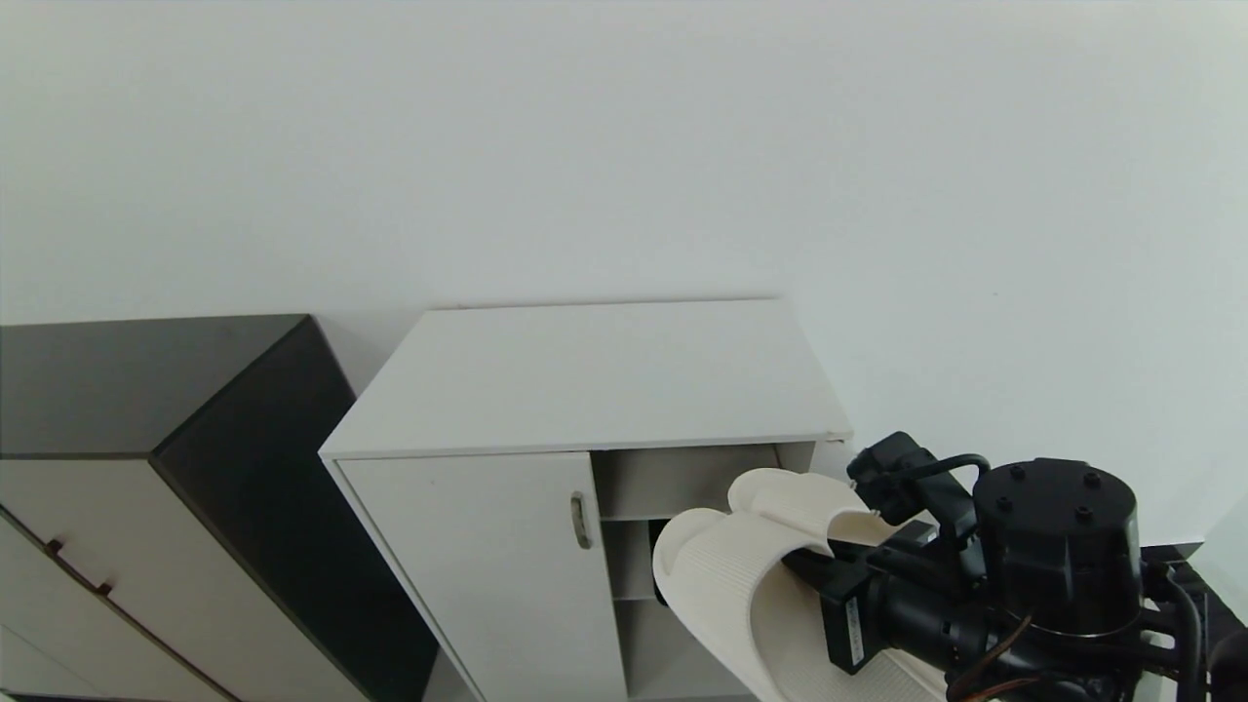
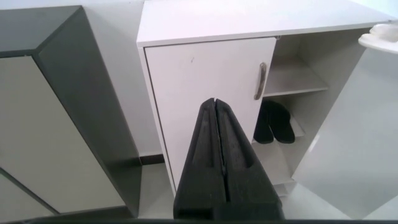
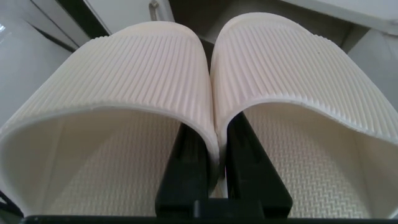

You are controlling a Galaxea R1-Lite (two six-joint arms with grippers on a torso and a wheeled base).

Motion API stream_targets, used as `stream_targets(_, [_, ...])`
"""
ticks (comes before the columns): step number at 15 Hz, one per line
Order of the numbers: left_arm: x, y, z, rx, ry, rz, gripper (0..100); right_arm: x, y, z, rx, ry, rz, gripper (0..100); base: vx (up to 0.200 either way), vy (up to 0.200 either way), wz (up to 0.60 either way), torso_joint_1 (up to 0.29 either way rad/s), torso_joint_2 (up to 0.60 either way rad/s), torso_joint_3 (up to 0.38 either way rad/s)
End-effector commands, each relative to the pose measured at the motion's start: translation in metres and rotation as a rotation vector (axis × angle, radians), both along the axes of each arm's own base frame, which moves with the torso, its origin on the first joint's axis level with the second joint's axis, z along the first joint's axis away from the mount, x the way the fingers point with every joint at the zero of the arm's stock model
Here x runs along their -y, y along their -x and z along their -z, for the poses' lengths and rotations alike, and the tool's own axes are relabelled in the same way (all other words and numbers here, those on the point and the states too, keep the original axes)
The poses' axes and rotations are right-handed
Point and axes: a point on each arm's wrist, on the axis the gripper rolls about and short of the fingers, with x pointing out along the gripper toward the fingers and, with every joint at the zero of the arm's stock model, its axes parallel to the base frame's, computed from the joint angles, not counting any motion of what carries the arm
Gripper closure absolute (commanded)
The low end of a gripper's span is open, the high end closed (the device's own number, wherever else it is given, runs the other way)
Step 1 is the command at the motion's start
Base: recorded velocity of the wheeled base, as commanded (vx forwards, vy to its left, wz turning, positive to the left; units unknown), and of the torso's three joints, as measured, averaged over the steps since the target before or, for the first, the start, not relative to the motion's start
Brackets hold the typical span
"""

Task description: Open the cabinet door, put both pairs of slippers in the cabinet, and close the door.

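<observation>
Before the open right side of the white cabinet (image 1: 585,380), the right gripper (image 3: 216,163) is holding a pair of white slippers (image 3: 149,68). One finger (image 3: 186,168) is sitting inside each slipper, and the two are pinching the touching inner strap walls between them. Facing the closed left door (image 2: 205,93), the left gripper (image 2: 216,106) is hanging with its fingers pressed together. Black slippers (image 2: 277,121) are lying inside the cabinet, beside the swung-out door (image 2: 354,137).

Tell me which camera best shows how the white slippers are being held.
The right wrist view: the white slippers sit side by side, their inner walls pinched together in the right gripper. The head view shows the pair from the side, with the grip itself hidden. The left wrist view catches a toe edge.
</observation>
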Motion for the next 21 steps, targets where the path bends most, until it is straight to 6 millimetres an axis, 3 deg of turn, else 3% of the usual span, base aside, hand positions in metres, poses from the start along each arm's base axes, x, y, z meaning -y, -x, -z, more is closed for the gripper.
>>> stream_targets(1, [0.0,0.0,0.0,0.0,0.0,0.0,100,-0.0003,0.0,0.0016,-0.004,0.005,0.0,100,0.0,0.0,0.0,-0.163,0.36,0.203])
stream_targets(21, [0.0,0.0,0.0,0.0,0.0,0.0,100,-0.0013,-0.0009,0.0054,-0.013,0.017,-0.001,100,0.0,0.0,0.0,-0.198,0.51,0.302])
